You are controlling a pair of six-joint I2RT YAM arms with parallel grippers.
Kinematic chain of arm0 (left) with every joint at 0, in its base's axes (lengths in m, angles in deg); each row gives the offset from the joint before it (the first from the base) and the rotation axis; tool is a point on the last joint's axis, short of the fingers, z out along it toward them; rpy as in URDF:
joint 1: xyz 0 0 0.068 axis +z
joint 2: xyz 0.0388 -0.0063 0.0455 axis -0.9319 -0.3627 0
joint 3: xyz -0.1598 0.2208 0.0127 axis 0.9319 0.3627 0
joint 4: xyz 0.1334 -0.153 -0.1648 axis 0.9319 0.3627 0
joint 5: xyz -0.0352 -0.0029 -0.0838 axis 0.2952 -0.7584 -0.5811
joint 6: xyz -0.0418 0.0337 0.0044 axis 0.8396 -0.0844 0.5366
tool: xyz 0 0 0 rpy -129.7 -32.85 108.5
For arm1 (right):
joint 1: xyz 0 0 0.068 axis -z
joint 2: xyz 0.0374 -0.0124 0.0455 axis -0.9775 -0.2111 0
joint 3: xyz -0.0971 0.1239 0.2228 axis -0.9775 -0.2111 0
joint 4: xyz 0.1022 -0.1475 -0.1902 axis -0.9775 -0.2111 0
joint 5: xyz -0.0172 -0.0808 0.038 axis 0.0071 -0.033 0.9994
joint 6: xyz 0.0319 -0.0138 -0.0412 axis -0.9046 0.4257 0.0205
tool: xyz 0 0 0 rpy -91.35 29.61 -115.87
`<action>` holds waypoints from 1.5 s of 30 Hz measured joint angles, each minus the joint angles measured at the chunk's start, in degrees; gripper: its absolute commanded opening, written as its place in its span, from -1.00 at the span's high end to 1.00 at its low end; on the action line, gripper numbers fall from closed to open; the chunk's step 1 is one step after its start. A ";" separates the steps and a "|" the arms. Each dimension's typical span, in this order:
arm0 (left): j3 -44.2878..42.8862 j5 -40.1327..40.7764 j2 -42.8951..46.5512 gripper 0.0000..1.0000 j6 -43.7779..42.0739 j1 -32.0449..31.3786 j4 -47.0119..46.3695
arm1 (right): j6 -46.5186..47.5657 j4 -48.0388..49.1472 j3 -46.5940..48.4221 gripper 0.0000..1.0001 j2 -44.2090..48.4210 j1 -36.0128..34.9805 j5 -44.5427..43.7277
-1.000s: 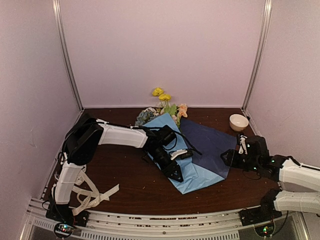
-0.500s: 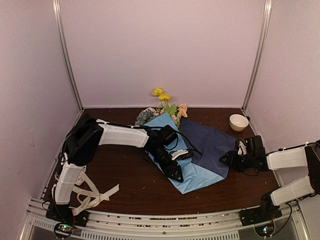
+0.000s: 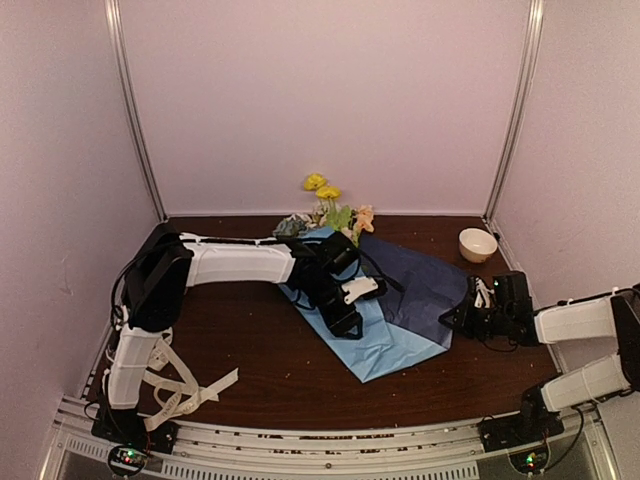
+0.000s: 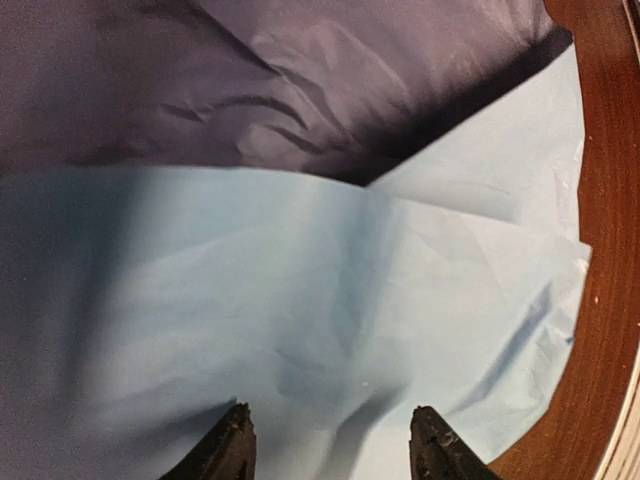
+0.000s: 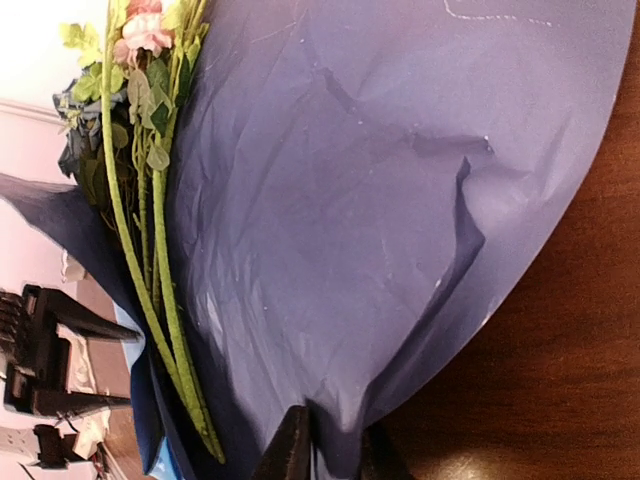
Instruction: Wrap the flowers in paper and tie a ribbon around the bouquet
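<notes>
The paper [image 3: 385, 340] lies folded mid-table, its light-blue face [image 4: 300, 300] over the stems and its navy face [image 5: 380, 200] spread to the right. The flowers [image 3: 330, 208] stick out at its far end, and green stems [image 5: 150, 290] run along the navy sheet. My left gripper [image 3: 343, 312] is open, its fingertips [image 4: 232, 445] resting on the light-blue fold. My right gripper [image 5: 335, 450] is shut on the navy sheet's right edge [image 3: 462, 315], which is slightly lifted. The ribbon [image 3: 185, 390] lies looped by the left arm's base.
A white scalloped bowl [image 3: 477, 244] stands at the back right corner. Bare brown table [image 3: 270, 370] shows in front of the paper. Pale walls close in the left, back and right sides.
My right gripper has closed on the navy edge of the paper. My left gripper has slid back and left on the light-blue fold, and the paper's near corner has shifted left.
</notes>
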 measured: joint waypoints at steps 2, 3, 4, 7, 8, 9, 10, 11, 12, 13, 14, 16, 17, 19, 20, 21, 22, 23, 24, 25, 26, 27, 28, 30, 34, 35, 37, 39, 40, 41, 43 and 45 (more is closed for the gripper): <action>-0.83 2.23 0.13 -0.15 -1.27 0.13 -0.70 | 0.98 -0.04 0.02 0.90 0.26 -0.02 0.00; -1.22 3.21 0.13 -0.15 -1.95 0.13 -1.31 | 1.31 -0.11 0.02 0.93 0.31 -0.09 -0.07; -1.51 3.82 0.13 -0.16 -2.40 0.15 -1.57 | 1.81 -0.35 0.07 0.95 0.46 -0.24 -0.22; -3.45 5.31 -0.04 -0.17 -3.48 0.20 -1.60 | 3.61 -3.02 1.22 1.00 2.36 -2.45 -2.32; -4.48 5.57 -0.24 -0.17 -3.69 0.20 -1.57 | 4.26 -3.69 1.70 1.00 2.86 -3.15 -2.84; -5.46 5.77 -0.52 -0.17 -3.87 0.20 -1.60 | 4.96 -5.05 2.62 1.00 3.50 -4.42 -3.93; -6.69 5.99 -0.96 -0.17 -4.00 0.20 -1.64 | 5.92 -6.91 4.04 1.00 4.26 -6.23 -5.64; -7.67 6.16 -1.46 -0.17 -4.11 0.20 -1.75 | 6.60 -8.22 5.35 1.00 4.96 -7.93 -6.88; -8.52 6.32 -2.10 -0.17 -4.13 0.20 -1.90 | 7.45 -9.77 6.91 1.00 5.79 -9.99 -8.61; -9.03 6.45 -2.62 -0.18 -4.13 0.20 -2.01 | 8.24 -10.93 8.15 1.00 6.69 -11.78 -9.92; -9.51 6.49 -3.32 -0.17 -4.11 0.26 -2.01 | 8.92 -11.76 9.09 1.00 7.50 -13.42 -11.08; -9.68 6.45 -4.61 -0.18 -3.93 0.44 -1.99 | 10.32 -13.64 10.84 1.00 9.29 -17.38 -13.94; -9.68 6.21 -5.22 -0.18 -3.65 0.57 -1.95 | 11.02 -14.12 11.56 1.00 10.08 -19.67 -15.15; -9.57 5.31 -6.14 -0.18 -2.95 1.05 -2.10 | 12.15 -14.29 12.63 1.00 10.67 -23.71 -16.70; -9.35 4.57 -6.27 -0.19 -2.47 1.38 -2.34 | 12.66 -14.19 13.05 1.00 10.45 -25.70 -17.07; -9.20 3.91 -6.38 -0.19 -1.99 1.75 -2.45 | 12.98 -14.16 13.31 1.00 10.03 -27.17 -17.33; -9.09 3.19 -6.43 -0.19 -1.53 2.14 -2.64 | 13.38 -14.05 13.68 1.00 9.18 -29.11 -17.84; -9.03 2.64 -6.43 -0.19 -1.11 2.45 -2.84 | 13.66 -13.62 14.01 1.00 7.91 -30.77 -18.16; -8.90 1.73 -6.43 -0.19 -0.57 2.78 -3.13 | 13.81 -13.33 14.45 1.00 6.56 -32.22 -18.45; -8.81 1.51 -6.43 -0.19 -0.37 3.13 -3.28 | 14.05 -12.72 15.04 1.00 4.57 -34.07 -18.75; -8.48 0.87 -6.43 -0.20 -0.15 3.43 -3.87 | 14.23 -12.26 15.50 1.00 3.06 -35.28 -18.78; -8.00 0.28 -6.43 -0.21 0.26 3.74 -4.55 | 14.56 -11.65 16.31 1.00 0.74 -37.13 -18.99; -7.41 -0.33 -6.43 -0.23 0.52 4.00 -5.25 | 14.80 -11.10 16.94 1.00 -1.14 -38.47 -19.10; -5.40 -1.90 -6.10 -0.25 1.22 4.59 -7.37 | 15.13 -9.90 18.56 1.00 -5.29 -40.94 -19.67; -1.18 -4.90 -3.85 -0.27 2.29 5.88 -10.43 | 15.67 -8.07 20.22 1.00 -11.32 -43.56 -20.85; -0.13 -5.46 -2.89 -0.28 2.67 6.29 -10.71 | 15.93 -7.78 20.39 1.00 -12.55 -43.95 -21.16; 1.03 -5.97 -1.31 -0.29 3.10 7.06 -10.80 | 16.26 -7.30 20.50 1.00 -14.53 -44.54 -21.57; 1.70 -6.16 0.42 -0.32 3.61 8.09 -10.84 | 16.50 -7.43 20.52 1.00 -16.04 -45.03 -22.29; 1.88 -6.10 1.29 -0.33 3.76 8.66 -10.86 | 16.59 -7.54 20.55 1.00 -16.65 -45.24 -22.58; 1.90 -5.84 2.40 -0.33 3.93 9.44 -10.78 | 16.70 -7.72 20.59 1.00 -17.07 -45.48 -22.86; 1.90 -4.76 4.50 -0.33 4.00 11.06 -10.75 | 16.79 -8.22 20.85 1.00 -17.57 -45.90 -23.37; 1.86 -3.23 6.08 -0.33 3.89 12.81 -10.45 | 16.96 -8.70 21.20 1.00 -17.62 -46.14 -23.80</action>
